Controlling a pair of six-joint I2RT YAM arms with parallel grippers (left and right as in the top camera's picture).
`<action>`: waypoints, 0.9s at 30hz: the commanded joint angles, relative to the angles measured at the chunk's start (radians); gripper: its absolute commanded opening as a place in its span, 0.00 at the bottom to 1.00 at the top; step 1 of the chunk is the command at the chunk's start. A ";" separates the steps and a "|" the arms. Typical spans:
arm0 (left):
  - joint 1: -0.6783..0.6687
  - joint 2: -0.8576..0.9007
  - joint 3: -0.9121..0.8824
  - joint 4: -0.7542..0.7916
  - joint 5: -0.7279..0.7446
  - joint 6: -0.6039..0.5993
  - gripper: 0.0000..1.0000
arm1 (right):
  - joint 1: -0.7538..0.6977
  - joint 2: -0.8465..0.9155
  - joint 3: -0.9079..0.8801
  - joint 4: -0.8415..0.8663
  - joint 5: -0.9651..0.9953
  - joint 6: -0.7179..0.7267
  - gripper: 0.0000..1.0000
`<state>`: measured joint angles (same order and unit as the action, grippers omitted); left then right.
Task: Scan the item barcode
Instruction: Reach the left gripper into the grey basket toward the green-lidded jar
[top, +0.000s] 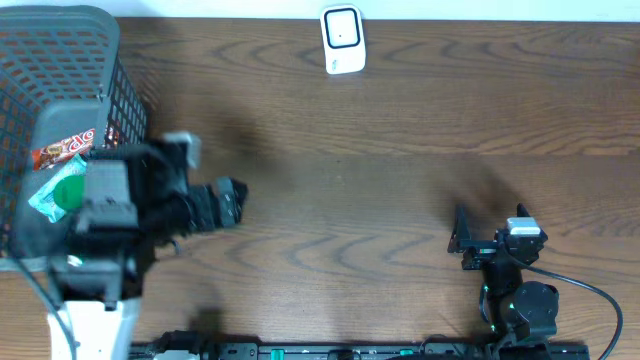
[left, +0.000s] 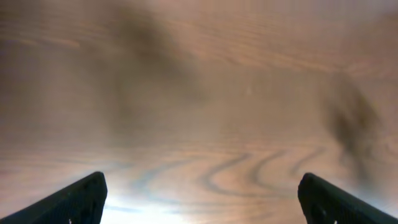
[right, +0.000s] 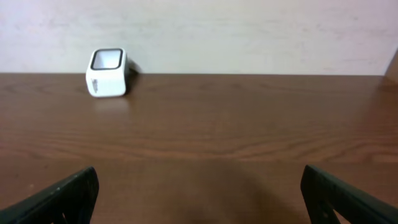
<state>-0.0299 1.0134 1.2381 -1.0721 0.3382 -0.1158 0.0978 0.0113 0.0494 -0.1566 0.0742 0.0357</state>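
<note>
1. While both arms hang over the desk (top: 400, 120), the left pincer (left: 200, 198) stands spread as wide as it goes and grips nothing. Only blurred wood grain shows between its dark fingers (left: 78, 200).
2. Equally wide and empty is the right pincer (right: 200, 198), its black fingers (right: 68, 196) well apart and touching nothing.
3. Behind the left pincer, partly under its arm, the things to scan lie inside a grey plastic basket (top: 60, 60). They are a crinkly red snack wrapper (top: 62, 150) and, just beside it, a glossy green packet (top: 60, 195).
4. Far ahead of the right pincer and off to its left stands the scanner (right: 107, 73). It is a small white box with rounded corners and a dark-framed window on its slanted face, close to a pale wall (right: 249, 31).
5. Beneath both pincers the desk is smooth, dark brown wood with sweeping grain lines and a faint sheen.
</note>
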 joint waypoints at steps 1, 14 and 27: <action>0.001 0.109 0.266 -0.108 -0.205 -0.093 0.98 | 0.008 -0.005 -0.006 0.003 -0.005 -0.015 0.99; 0.373 0.482 0.750 -0.382 -0.425 -0.305 0.98 | 0.009 -0.005 -0.006 0.003 -0.005 -0.015 0.99; 0.705 0.716 0.748 -0.386 -0.293 -0.395 0.98 | 0.009 -0.005 -0.006 0.003 -0.005 -0.015 0.99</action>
<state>0.6636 1.6928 1.9751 -1.4494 0.0055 -0.4911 0.0978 0.0113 0.0490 -0.1558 0.0746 0.0360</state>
